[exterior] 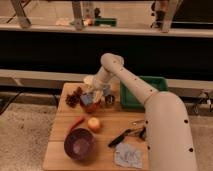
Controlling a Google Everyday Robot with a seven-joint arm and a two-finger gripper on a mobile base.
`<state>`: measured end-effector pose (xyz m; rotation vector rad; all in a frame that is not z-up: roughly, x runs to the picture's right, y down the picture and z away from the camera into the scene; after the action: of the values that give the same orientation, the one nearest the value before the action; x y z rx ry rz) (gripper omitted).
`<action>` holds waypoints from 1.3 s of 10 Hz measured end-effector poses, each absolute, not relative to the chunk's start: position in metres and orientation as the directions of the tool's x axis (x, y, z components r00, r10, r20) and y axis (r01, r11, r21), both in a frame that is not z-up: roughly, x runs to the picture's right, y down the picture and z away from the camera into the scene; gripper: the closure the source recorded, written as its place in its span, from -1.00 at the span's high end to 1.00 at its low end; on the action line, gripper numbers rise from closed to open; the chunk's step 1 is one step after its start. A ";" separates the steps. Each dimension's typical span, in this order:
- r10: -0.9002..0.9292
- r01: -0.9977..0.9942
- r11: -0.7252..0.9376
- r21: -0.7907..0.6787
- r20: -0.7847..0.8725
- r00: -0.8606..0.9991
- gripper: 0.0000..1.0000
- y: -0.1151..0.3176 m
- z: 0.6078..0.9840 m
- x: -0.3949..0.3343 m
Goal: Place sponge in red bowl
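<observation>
A blue sponge (87, 99) sits at the back left of the wooden table (57, 150), on or just over a small red bowl (91, 107); I cannot tell whether it rests in it. My gripper (94, 96) hangs from the white arm (131, 85) right at the sponge, touching or nearly touching its top. A larger dark purple-red bowl (79, 144) stands near the table's front left, well apart from the gripper.
A dark pinecone-like cluster (74, 98) lies left of the sponge and a small metal can (109, 100) right of it. A green tray (143, 93) is at the back right. A red chili (76, 123), an apple (93, 123), a black tool (125, 136) and a grey cloth (128, 155) lie nearer the front.
</observation>
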<state>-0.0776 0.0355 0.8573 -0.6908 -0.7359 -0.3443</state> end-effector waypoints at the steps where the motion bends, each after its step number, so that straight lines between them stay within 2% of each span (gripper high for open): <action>1: -0.051 0.511 0.731 -0.451 0.712 0.700 -1.00 0.034 0.857 -0.077; 2: -0.052 0.513 0.732 -0.448 0.714 0.698 -0.96 0.033 0.857 -0.079; 3: -0.055 0.515 0.732 -0.446 0.715 0.697 -0.84 0.032 0.857 -0.080; 5: -0.064 0.524 0.726 -0.445 0.716 0.696 -0.41 0.033 0.856 -0.080; 10: -0.076 0.535 0.719 -0.444 0.716 0.694 0.53 0.032 0.855 -0.082; 11: -0.076 0.536 0.718 -0.444 0.716 0.694 0.59 0.032 0.855 -0.082; 13: -0.075 0.537 0.717 -0.444 0.717 0.693 0.60 0.031 0.854 -0.082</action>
<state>-0.0823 0.0307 0.8539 -0.6954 -0.7324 -0.3749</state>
